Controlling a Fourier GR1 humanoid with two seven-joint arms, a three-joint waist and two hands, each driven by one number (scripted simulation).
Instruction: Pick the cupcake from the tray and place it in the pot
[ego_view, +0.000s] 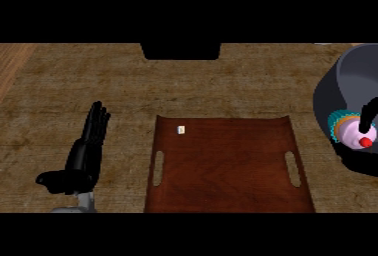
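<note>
At the right edge, the right robot hand (368, 116) shows only black fingers curled on the cupcake (348, 129), holding it over the pot (347, 75). The left robot hand (87, 145) rests open on the desk (221, 85), left of the tray (225, 165).

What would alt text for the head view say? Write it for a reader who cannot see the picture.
At the right edge, the right hand holds a cupcake over the dark pot, its fingers curled round it. The brown tray lies mid-counter with only a small white item on it. The left hand rests open to the tray's left.
</note>
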